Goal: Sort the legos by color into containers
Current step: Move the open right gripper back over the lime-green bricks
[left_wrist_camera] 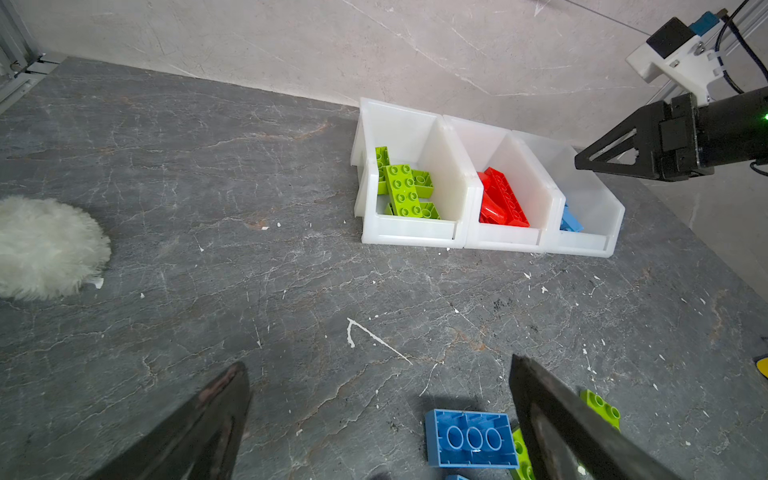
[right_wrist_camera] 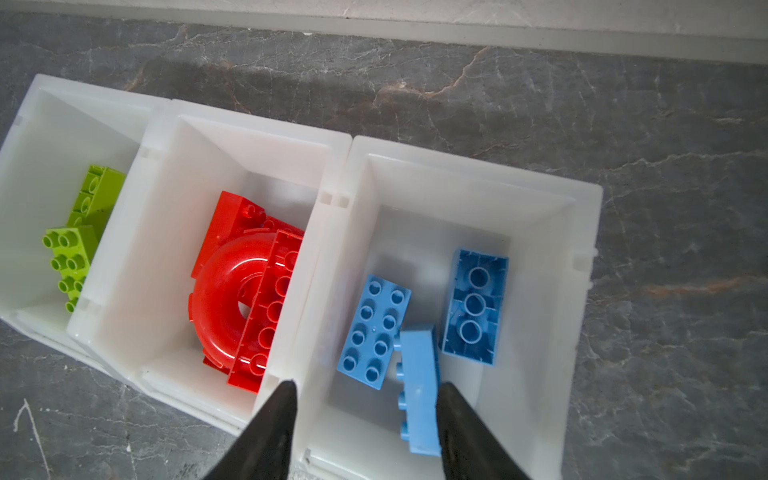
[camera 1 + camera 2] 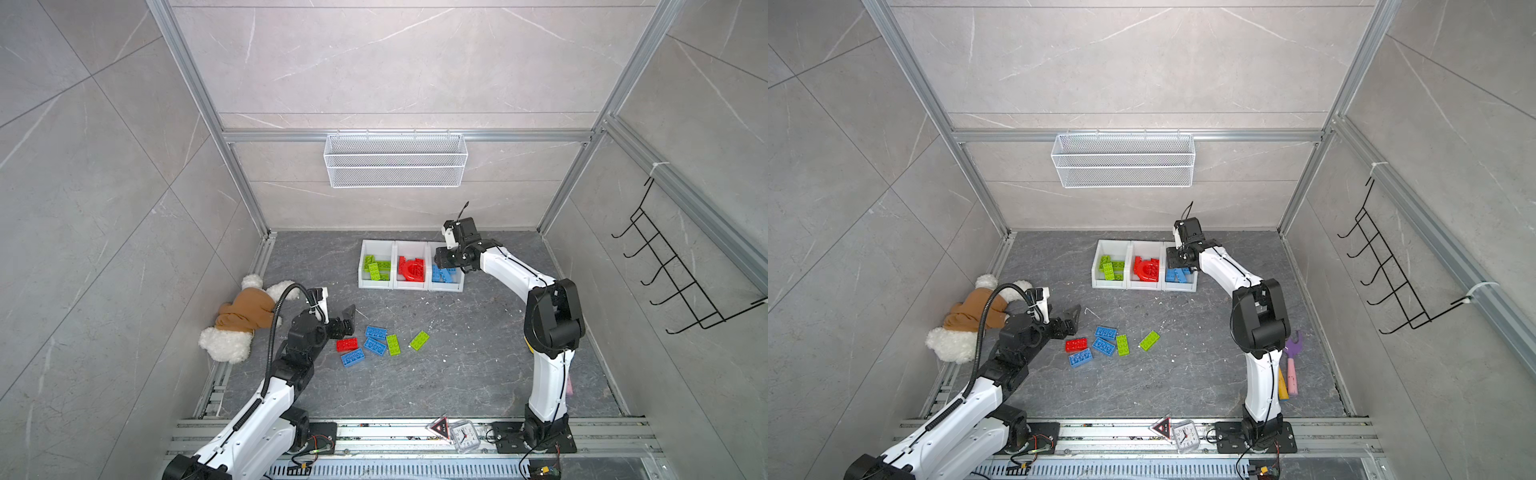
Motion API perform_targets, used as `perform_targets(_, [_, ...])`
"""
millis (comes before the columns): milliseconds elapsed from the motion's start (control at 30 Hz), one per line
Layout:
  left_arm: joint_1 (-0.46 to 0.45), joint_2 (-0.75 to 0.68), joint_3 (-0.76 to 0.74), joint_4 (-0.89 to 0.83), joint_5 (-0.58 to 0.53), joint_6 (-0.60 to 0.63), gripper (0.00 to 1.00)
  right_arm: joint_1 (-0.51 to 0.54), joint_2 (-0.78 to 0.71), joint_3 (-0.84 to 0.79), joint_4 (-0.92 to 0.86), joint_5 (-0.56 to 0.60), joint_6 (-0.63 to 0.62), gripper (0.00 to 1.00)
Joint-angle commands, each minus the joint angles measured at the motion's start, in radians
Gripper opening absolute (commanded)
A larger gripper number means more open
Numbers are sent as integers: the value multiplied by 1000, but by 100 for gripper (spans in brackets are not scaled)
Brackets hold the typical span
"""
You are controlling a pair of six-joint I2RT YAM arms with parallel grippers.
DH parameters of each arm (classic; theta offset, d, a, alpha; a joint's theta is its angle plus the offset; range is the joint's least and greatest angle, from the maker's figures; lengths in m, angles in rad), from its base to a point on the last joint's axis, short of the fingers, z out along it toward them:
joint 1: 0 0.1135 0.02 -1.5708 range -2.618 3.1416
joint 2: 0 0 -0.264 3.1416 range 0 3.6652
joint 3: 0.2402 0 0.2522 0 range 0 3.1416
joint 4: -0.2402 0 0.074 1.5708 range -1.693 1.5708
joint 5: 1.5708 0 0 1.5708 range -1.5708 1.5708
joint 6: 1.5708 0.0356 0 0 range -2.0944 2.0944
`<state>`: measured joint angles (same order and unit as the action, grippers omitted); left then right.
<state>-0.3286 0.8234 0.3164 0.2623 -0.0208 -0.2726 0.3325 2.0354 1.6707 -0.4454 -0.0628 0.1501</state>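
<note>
Right wrist view looks down into the containers (image 2: 582, 232); the right gripper (image 2: 368, 388) hangs over the end bin with its jaws parted and gripping nothing; a pale blue lego (image 2: 419, 390) is turned on its edge between the fingers, just beside one and clear of the other; two more blue legos (image 2: 374, 328) lie beside it in that bin; red legos (image 2: 232, 291), the arch piece among them, fill the middle bin and green legos (image 2: 70, 257) the far one. In both top views the three bins sit at 12 o'clock on the table (image 3: 478, 374), green at the 9 o'clock end, blue at the 3 o'clock end; six loose legos (image 3: 375, 346) lie near the middle, at about 6 o'clock from the green bin: three blue, two green, one red lego (image 3: 347, 344); the left gripper (image 3: 348, 320) hovers at 9 o'clock of that cluster, jaws spread wide and empty; a plush toy (image 3: 241, 324) lies at 9 o'clock.
</note>
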Motion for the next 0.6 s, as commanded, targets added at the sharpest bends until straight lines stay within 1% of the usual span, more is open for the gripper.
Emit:
perform_targets(0, [2, -8, 20, 28, 6, -1, 100, 3, -81, -30, -20, -27, -5, 62])
perform_targets(67, [2, -10, 18, 30, 5, 0, 100, 19, -144, -86, -18, -43, 2, 66])
perform_targets(200, [2, -6, 20, 31, 7, -3, 100, 81, -289, -271, 8, -40, 31, 72])
perform_targets(300, [2, -3, 22, 32, 12, -2, 100, 146, -394, -424, 21, -35, 80, 73])
perform_targets(433, [2, -4, 21, 31, 7, -2, 100, 254, -502, -617, 54, 18, 163, 73])
perform_targets(500, [2, -4, 21, 32, 10, -4, 100, 306, -534, -682, 64, 48, 209, 73])
perform_targets(567, [2, -2, 21, 35, 10, -4, 100, 344, -559, -734, 85, 51, 260, 73])
